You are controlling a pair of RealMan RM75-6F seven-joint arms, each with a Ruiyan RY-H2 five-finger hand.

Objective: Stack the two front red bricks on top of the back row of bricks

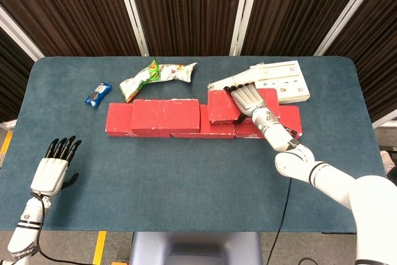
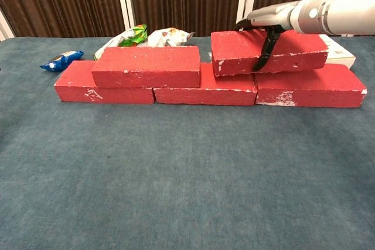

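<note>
Three red bricks form the back row (image 1: pixel 119 120), end to end (image 2: pixel 307 91). One red brick (image 1: pixel 165 115) lies stacked on the row's left part (image 2: pixel 146 67). My right hand (image 1: pixel 249 98) grips a second red brick (image 1: pixel 222 107) from above, fingers over its back and thumb down its front face. This brick (image 2: pixel 296 52) hangs slightly tilted just above the row's right half, over the seam of the middle and right bricks. My right hand (image 2: pixel 275 16) covers its top middle. My left hand (image 1: pixel 49 172) hovers open near the front left, fingers apart, holding nothing.
Behind the row lie a blue snack packet (image 1: pixel 98 94), a green and white bag (image 1: pixel 155 77), a white rolled pack (image 1: pixel 234 80) and a flat white box (image 1: pixel 284 82). The table's front edge (image 1: pixel 186 228) runs below wide blue cloth.
</note>
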